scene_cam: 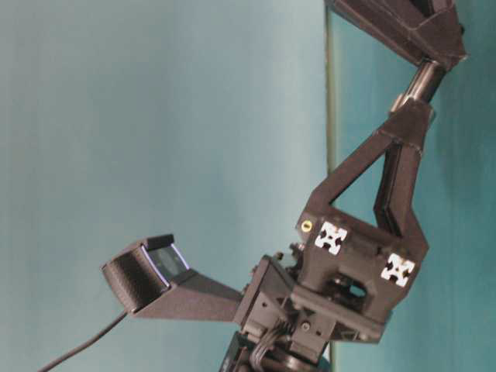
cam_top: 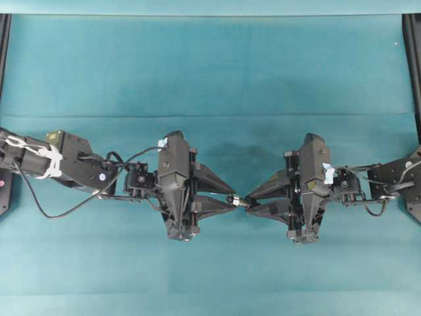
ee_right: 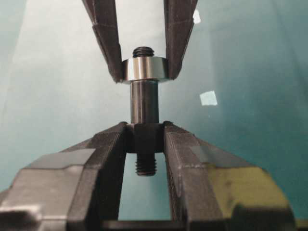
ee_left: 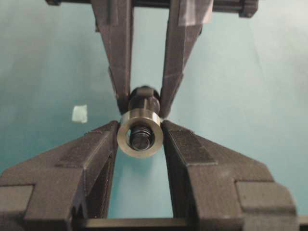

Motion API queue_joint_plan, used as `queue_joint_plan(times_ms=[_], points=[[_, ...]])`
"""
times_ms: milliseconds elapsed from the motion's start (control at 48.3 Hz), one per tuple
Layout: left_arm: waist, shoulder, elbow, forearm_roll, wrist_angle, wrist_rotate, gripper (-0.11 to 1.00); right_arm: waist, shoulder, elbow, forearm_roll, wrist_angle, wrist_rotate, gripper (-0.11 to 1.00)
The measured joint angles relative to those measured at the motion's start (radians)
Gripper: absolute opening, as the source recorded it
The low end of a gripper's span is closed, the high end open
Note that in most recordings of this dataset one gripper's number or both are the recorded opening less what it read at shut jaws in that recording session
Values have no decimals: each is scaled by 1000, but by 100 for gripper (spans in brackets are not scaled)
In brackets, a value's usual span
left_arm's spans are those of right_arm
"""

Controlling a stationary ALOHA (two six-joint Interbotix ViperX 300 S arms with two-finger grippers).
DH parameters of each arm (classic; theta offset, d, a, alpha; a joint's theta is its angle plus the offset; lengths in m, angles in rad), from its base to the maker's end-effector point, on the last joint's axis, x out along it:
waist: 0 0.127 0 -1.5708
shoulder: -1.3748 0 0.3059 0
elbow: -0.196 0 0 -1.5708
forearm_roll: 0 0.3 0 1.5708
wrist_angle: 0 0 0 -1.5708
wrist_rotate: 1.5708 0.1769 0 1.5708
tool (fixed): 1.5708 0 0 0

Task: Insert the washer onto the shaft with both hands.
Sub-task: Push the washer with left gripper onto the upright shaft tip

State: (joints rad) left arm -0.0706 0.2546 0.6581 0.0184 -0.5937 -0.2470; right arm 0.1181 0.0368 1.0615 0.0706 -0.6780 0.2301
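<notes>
Teal cloth (cam_top: 210,72) covers the table beneath two black robot arms whose grippers meet tip to tip at the centre of the overhead view. Left gripper (ee_left: 140,126): its two black fingers (ee_left: 98,154) are closed on the outer rim of the washer (ee_left: 140,133), a thick grey metal ring held with its hole facing the left wrist camera. Right gripper (ee_right: 144,130): its fingers (ee_right: 108,144) are clamped on the thicker collar of the shaft (ee_right: 144,103), a dark rod with a threaded stub projecting back between the fingers and its slimmer length pointing towards the opposite gripper. In the right wrist view the washer (ee_right: 144,69) sits around the shaft near its far end, and the threaded tip shows just beyond the ring. In the left wrist view the same tip fills the washer's hole, with the darker collar visible behind. From overhead, the shaft (cam_top: 238,201) appears as a short dark link bridging the two sets of fingertips, well above the cloth. A small pale tape scrap (ee_left: 80,113) lies on the cloth beside the left gripper's fingers; a scrap (ee_right: 208,98) also shows in the right wrist view. In the table-level view, one gripper's triangular fingers (scene_cam: 395,167) reach up to the shaft (scene_cam: 422,84).
</notes>
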Motion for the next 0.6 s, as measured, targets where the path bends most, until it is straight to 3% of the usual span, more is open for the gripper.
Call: queue_joint_plan(times_ms=[600], points=[[-12, 23, -32, 2, 46, -2, 36, 3, 6, -11, -2, 0, 0, 0]])
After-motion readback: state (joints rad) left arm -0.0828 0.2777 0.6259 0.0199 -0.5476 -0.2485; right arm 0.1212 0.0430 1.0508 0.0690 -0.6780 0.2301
